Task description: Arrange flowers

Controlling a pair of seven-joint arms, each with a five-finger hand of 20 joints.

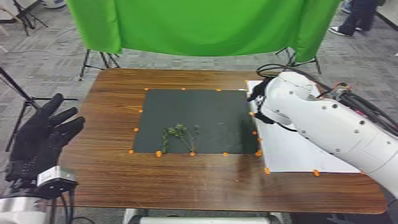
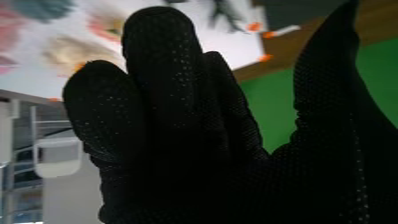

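In the head view my right hand [image 1: 258, 96] is over the left edge of the white sheet [image 1: 289, 157], partly hidden by its own arm. Thin green sprigs [image 1: 180, 134] lie on the lower middle of the dark mat [image 1: 191, 112]. My left hand [image 1: 37, 142] is beside the table's left edge, its fingers spread and relaxed. In the right wrist view the right hand [image 2: 178, 135] has straight fingers with the thumb apart and holds nothing. Beyond the fingertips are a cream flower [image 2: 73, 54], a pink flower [image 2: 9, 27] and a blue-grey bloom [image 2: 44, 7], blurred on white.
Several orange markers [image 1: 159, 154] line the mat and sheet on the brown table [image 1: 169, 185]. A green cloth [image 1: 209, 27] hangs behind the table's far edge, with stand legs below it. My right arm [image 1: 333, 125] crosses over the sheet.
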